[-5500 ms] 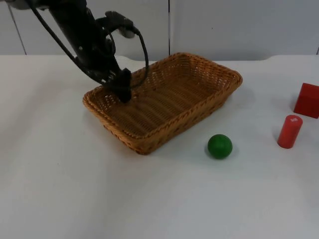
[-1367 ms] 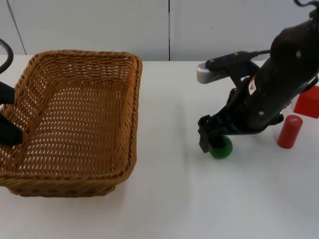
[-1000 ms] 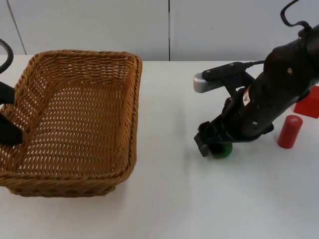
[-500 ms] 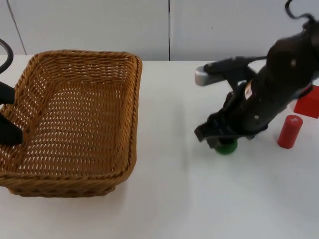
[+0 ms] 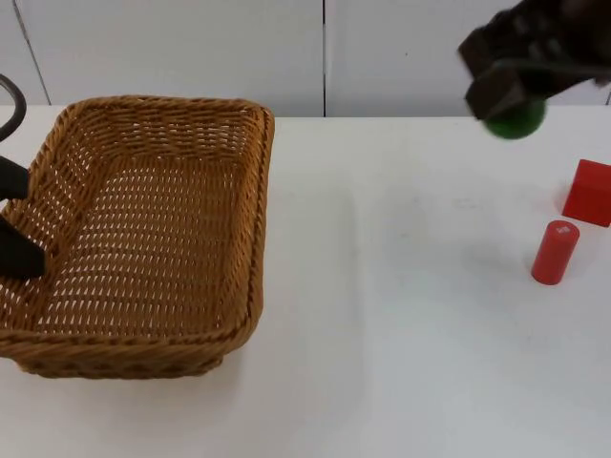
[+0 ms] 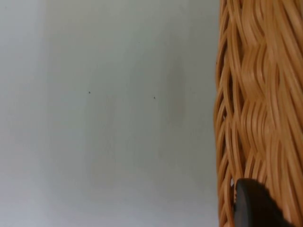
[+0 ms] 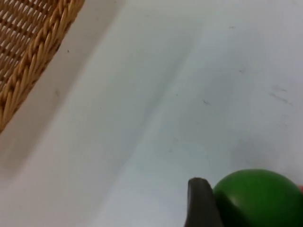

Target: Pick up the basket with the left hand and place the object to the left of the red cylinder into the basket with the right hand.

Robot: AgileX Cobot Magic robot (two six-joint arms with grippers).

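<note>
1. The left gripper (image 5: 17, 253) clamps the left rim of the basket (image 5: 143, 239), holding it well to the left of the red cylinder (image 5: 555, 252).
2. The right gripper (image 5: 511, 91) grips the green ball (image 5: 516, 116), raised above the table (image 5: 401, 315), up beyond the red cylinder.
3. Pickup looks done; carrying the ball across to the basket and releasing it remain.
4. A red block (image 5: 588, 193) sits just behind the cylinder.

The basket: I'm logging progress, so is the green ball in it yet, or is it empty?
Empty. The basket shows bare weave inside, and the green ball hangs in the right hand above the table, far from it.
</note>
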